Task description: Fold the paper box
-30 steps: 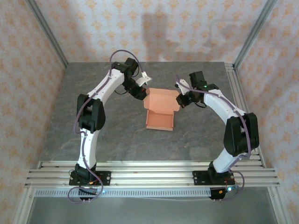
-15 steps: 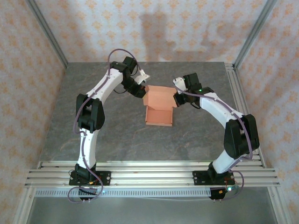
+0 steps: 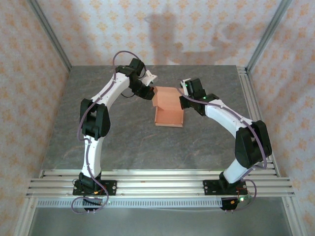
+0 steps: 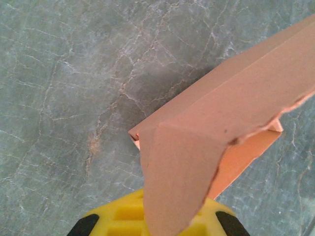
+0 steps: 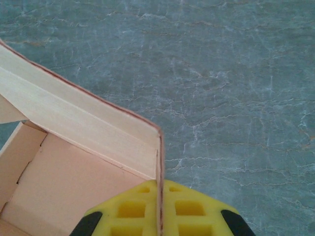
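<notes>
The paper box (image 3: 168, 107) is salmon-orange card, partly formed, and sits mid-table between the two arms. My left gripper (image 3: 150, 92) is shut on a flap at the box's far left corner; in the left wrist view that flap (image 4: 182, 172) hangs down over the yellow fingers (image 4: 123, 214). My right gripper (image 3: 183, 100) is shut on the box's right wall; in the right wrist view the thin wall edge (image 5: 159, 187) runs between the two yellow pads (image 5: 130, 211). The box's inside floor (image 5: 74, 191) shows to the left of that wall.
The grey marbled tabletop (image 3: 123, 137) surrounds the box. Aluminium rails (image 3: 157, 179) run along the near edge and a rail (image 3: 248, 93) lines the right side. Patterned walls enclose the back and sides.
Both grippers have carried the box toward the far side of the table. The right arm has swung left and inward. Both grips have stayed shut.
</notes>
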{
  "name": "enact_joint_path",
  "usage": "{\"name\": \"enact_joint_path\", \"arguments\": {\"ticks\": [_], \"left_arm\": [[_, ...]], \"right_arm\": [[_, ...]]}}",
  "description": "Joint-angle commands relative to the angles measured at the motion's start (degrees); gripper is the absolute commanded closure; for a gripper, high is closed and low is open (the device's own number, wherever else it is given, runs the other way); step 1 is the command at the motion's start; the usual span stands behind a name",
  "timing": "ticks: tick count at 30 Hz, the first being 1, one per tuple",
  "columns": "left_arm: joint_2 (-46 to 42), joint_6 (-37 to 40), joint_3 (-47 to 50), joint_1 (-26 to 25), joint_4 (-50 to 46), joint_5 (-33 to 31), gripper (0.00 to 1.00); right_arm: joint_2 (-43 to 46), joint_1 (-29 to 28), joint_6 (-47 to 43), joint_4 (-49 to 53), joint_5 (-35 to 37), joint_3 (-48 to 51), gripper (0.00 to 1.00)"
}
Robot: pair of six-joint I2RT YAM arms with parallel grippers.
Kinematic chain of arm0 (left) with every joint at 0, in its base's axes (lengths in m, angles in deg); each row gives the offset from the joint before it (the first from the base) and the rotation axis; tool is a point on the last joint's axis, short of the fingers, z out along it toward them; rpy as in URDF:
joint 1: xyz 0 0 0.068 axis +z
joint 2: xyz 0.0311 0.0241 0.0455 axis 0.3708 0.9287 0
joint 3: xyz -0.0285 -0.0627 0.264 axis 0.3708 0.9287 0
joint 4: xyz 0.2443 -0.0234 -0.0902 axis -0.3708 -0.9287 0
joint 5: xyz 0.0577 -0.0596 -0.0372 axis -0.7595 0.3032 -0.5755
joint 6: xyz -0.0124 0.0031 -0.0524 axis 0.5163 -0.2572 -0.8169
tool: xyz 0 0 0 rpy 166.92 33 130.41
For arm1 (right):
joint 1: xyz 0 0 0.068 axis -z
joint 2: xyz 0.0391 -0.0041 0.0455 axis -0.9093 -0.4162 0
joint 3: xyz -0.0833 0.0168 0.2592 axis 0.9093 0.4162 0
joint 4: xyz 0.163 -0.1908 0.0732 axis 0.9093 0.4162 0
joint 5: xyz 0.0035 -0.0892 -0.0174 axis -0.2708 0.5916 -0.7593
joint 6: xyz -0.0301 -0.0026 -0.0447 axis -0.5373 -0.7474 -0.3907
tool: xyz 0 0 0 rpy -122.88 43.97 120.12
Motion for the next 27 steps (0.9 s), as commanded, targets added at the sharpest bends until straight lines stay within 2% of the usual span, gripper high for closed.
{"name": "enact_joint_path", "arguments": {"ticks": [1,10,14,18,27], "left_arm": [[-3.14,-5.42,1.45,-0.18,2.96,-2.13,1.00],[-4.93,-13.37,4.35,-0.72,8.96,-4.10,1.00],[-5.17,-16.78,4.81,-1.40,10.88,-4.43,1.00],[-4.95,-19.98,4.99,-2.56,12.23,-7.31,1.00],[-5.97,-25.01,9.06,-4.20,17.46,-9.69,1.00]], "right_arm": [[0.98,-1.47,5.58,-3.07,9.32,0.65,1.00],[0.91,-3.14,12.66,-7.29,14.36,2.89,1.00],[1.33,-4.12,15.51,-13.17,17.23,5.65,1.00],[1.09,-4.50,18.80,-18.41,19.19,8.09,1.00],[1.54,-4.73,24.70,-25.69,23.38,12.32,1.00]]}}
